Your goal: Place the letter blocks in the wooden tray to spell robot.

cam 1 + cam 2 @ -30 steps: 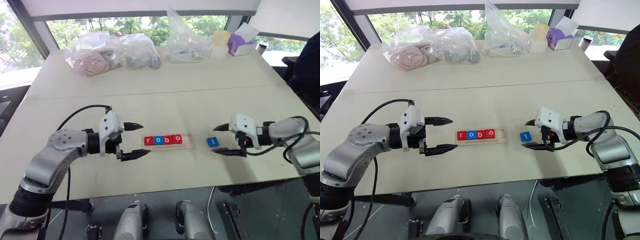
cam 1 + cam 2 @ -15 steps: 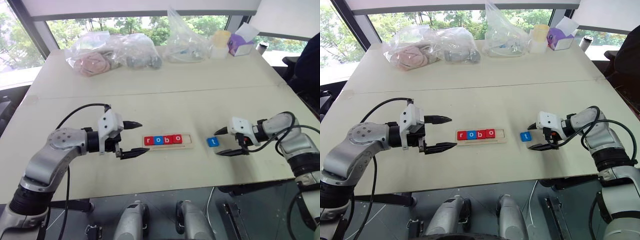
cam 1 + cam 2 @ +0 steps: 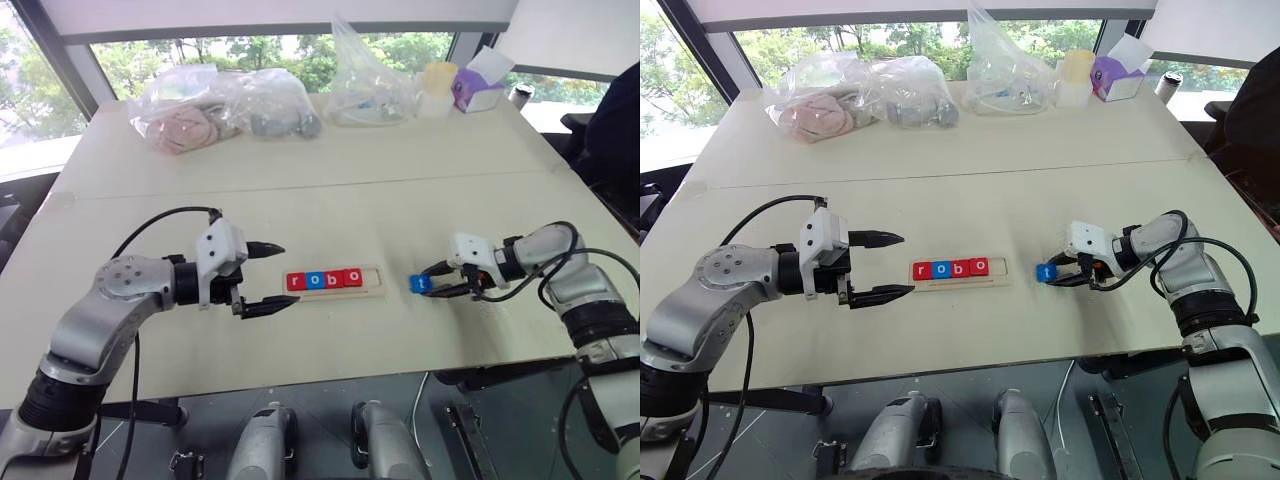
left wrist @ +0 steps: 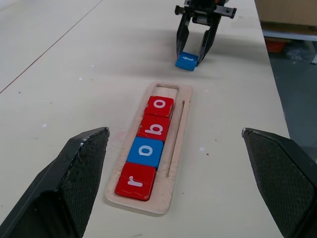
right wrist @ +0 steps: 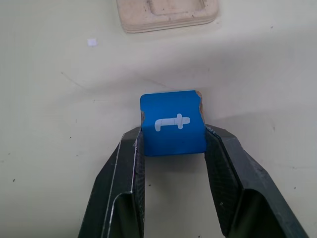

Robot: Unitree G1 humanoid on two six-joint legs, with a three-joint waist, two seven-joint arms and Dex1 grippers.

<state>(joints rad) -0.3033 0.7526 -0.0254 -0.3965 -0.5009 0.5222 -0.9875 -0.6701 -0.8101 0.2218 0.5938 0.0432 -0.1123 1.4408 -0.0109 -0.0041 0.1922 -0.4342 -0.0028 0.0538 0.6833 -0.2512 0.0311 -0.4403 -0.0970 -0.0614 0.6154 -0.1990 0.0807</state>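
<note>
The wooden tray (image 3: 376, 281) lies mid-table with four letter blocks (image 3: 325, 280) in it reading r, o, b, o; its rightmost slot (image 4: 166, 89) is bare. The blue t block (image 5: 173, 123) rests on the table just right of the tray. My right gripper (image 3: 431, 281) is shut on it, one finger (image 5: 130, 163) pressed against each side. My left gripper (image 3: 289, 275) hovers open just left of the tray's r end, with nothing between its fingers.
Clear plastic bags (image 3: 225, 105) of items, a yellow cup (image 3: 441, 77) and a purple tissue box (image 3: 478, 88) line the table's far edge. The table's front edge (image 3: 330, 375) runs close below both arms. Bare tabletop lies between the tray and the bags.
My right gripper slid left up to the t block and shut on its sides. The left gripper and the tray stayed put.
</note>
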